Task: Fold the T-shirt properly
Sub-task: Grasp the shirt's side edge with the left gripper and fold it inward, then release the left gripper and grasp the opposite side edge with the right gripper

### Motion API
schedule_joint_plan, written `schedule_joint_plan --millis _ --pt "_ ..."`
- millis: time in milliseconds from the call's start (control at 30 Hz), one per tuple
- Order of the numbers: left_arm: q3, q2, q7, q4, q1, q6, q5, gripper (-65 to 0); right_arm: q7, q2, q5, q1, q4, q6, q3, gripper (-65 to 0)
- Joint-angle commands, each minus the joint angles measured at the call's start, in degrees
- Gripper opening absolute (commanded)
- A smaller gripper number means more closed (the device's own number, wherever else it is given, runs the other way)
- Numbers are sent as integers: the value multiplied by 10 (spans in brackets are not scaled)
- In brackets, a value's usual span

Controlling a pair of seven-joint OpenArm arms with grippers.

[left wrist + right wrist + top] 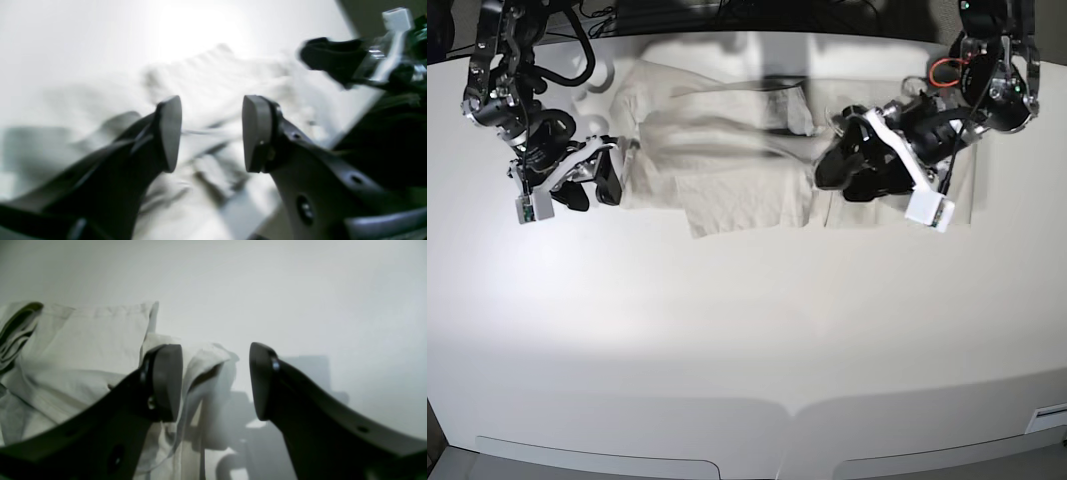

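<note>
The off-white T-shirt (727,150) lies crumpled and partly folded across the back of the white table (747,330). My left gripper (832,172) hovers over the shirt's right part with its jaws open. In the left wrist view the open left gripper (211,133) holds nothing above the blurred, wrinkled cloth (213,86). My right gripper (597,185) sits at the shirt's left edge. In the right wrist view the right gripper (217,380) is open, and a folded edge of the shirt (90,350) lies under its left finger and reaches into the gap.
The table's back edge runs just behind the shirt. The other arm (337,60) shows blurred at the upper right of the left wrist view. Red and black cables (942,70) hang by the arm at the back right. Bare table surface fills the front half.
</note>
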Motion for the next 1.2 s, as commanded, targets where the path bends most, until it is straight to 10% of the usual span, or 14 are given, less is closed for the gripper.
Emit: schedule_joint_plan --millis 0,533,900,1167 --pt "-3 -10 -21 10 -5 12 14 -360 13 7 7 5 11 5 3 -329" --pt "-3 -101 -34 -27 60 33 97 -360 10 8 7 5 11 5 3 -329" --pt "-2 -61 78 -54 94 -108 -181 -360 6 10 8 5 11 5 3 -329" --pt "-3 -50 13 -27 81 -85 -37 -360 -105 21 87 21 11 5 3 -329"
